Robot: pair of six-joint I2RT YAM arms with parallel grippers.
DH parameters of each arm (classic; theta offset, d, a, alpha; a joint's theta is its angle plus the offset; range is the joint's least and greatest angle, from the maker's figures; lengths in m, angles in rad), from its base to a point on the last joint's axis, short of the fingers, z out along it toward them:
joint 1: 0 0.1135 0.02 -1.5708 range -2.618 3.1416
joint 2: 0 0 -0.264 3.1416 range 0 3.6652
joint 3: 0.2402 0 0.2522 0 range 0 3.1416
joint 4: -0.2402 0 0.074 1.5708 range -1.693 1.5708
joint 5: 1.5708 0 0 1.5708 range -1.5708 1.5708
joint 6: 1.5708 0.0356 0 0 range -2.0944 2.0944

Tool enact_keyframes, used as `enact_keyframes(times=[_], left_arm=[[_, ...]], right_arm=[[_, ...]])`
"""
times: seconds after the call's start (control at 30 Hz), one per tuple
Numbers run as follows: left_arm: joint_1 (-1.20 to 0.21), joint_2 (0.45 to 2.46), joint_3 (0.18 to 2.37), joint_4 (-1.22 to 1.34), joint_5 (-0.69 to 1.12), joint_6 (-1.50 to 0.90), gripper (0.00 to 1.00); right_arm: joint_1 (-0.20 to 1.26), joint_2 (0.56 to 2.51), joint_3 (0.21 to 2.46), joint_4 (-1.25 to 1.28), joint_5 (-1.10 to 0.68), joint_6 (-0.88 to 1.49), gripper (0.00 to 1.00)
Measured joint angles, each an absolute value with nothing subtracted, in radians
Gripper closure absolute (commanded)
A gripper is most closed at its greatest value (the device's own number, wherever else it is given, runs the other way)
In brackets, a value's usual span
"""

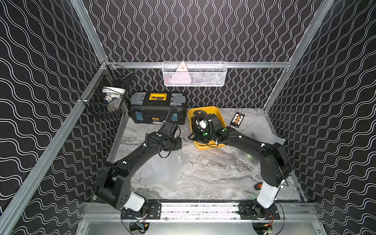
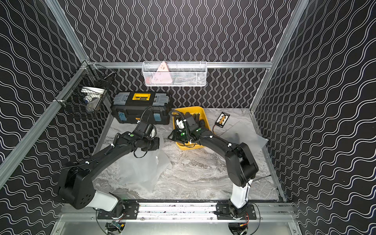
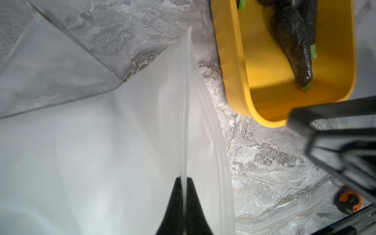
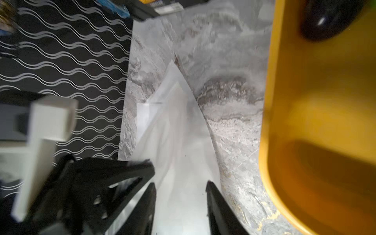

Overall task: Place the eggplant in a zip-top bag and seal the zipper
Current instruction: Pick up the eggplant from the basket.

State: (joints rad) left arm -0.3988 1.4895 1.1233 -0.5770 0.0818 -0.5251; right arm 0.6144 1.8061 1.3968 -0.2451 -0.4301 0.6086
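The grey marbled table carries a black toolbox at its upper left. A yellow bin sits just right of it, and a small black card lies further right. A clear zip-top bag sprawls at lower left. A second clear bag lies at the right edge, and an orange-and-black tool at lower right.

black wavy walls — marble tabletop

Both matte blk: left arm, right arm; white base sleeves, green dots, blk looped cables w/ white zip ties; left gripper & right gripper: blk tapered fingers
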Motion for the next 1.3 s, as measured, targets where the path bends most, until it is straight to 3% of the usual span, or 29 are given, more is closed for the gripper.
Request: enact_keyframes(times=[0.5, 0.93, 1.3], left_arm=[[-0.449, 1.501, 1.102, -0.509, 0.106, -0.552, 1.0], [-0.461, 1.482, 1.071, -0.511, 0.073, -0.554, 1.0], [-0.462, 1.49, 1.06, -0.509, 0.059, -0.555, 1.0]], right_arm=[[0.412, 1.905, 1.497, -0.472, 0.072, 0.275, 0.42], [0.379, 2.013, 1.485, -0.417, 0.087, 0.02, 0.41], [0.385, 2.065, 1.459, -0.368, 0.039, -0.013, 0.57]])
